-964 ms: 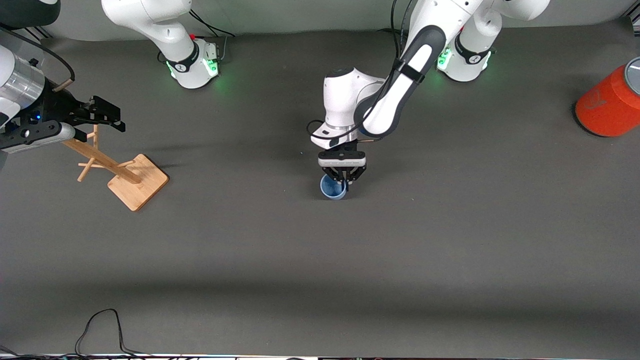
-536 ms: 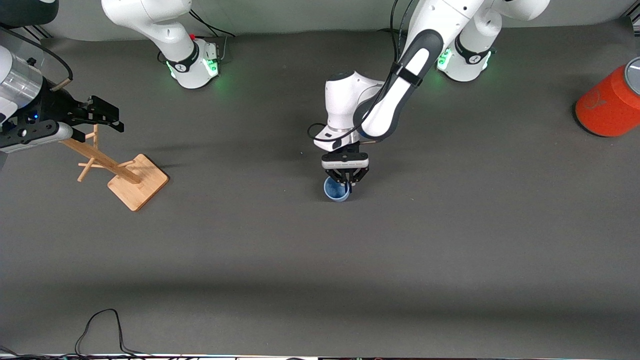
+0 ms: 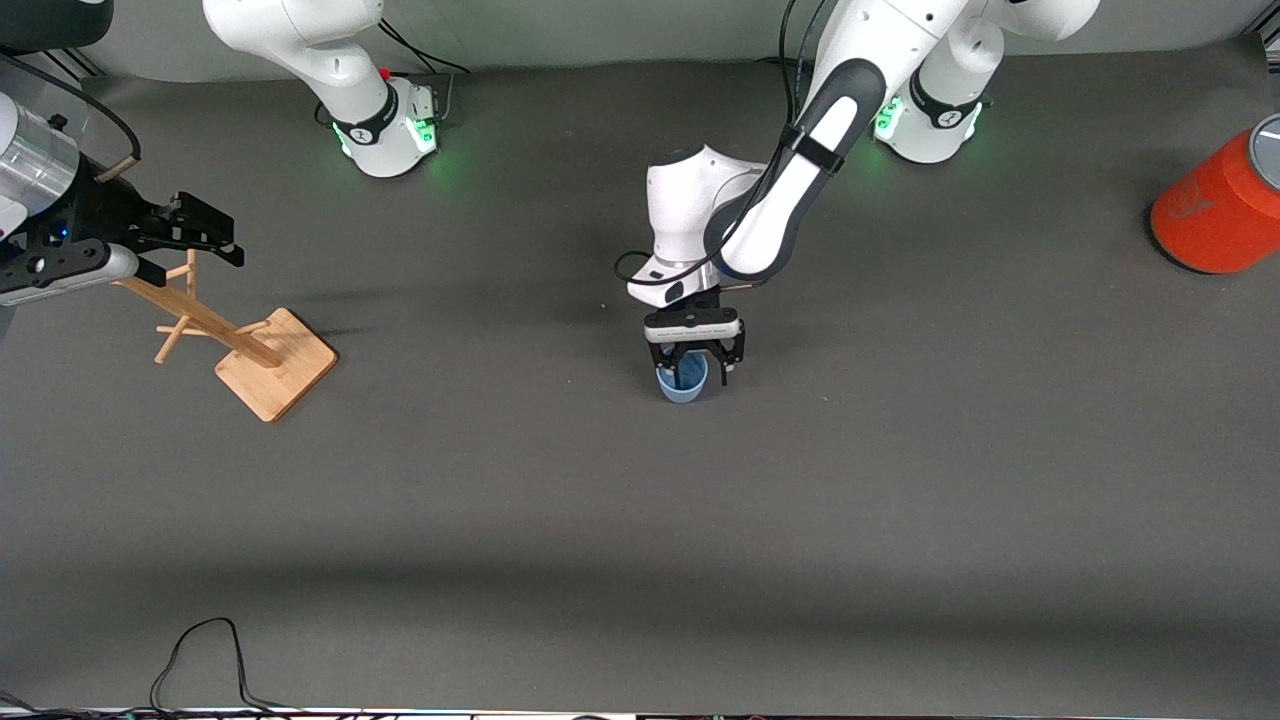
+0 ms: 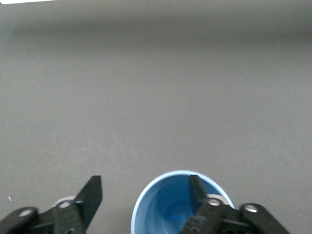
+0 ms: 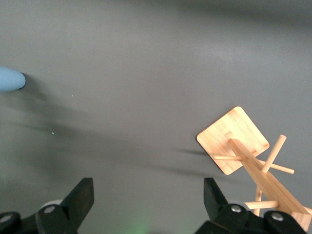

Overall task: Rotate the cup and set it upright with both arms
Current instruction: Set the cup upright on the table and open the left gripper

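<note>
The pale-blue cup (image 3: pixel 683 387) stands mouth up on the grey mat near the table's middle. My left gripper (image 3: pixel 695 362) is right over it, open. In the left wrist view the cup (image 4: pixel 165 212) shows its blue inside; one finger (image 4: pixel 197 187) reaches inside the rim and the other finger (image 4: pixel 91 195) is outside, and neither presses the wall. My right gripper (image 3: pixel 222 236) is open and empty, up over a wooden stand at the right arm's end. In the right wrist view the cup (image 5: pixel 9 79) shows far off and the right gripper (image 5: pixel 148 195) has nothing between its fingers.
A wooden peg stand (image 3: pixel 272 364) with a square base stands upright at the right arm's end, also in the right wrist view (image 5: pixel 234 139). A large orange-red cylinder (image 3: pixel 1210 215) with a grey top is at the left arm's end. A black cable (image 3: pixel 200 650) loops at the near edge.
My left gripper was shut on the cup's rim and has opened. Gripper and cup shifted slightly toward the left arm's end. The right gripper drifted slightly toward its end.
</note>
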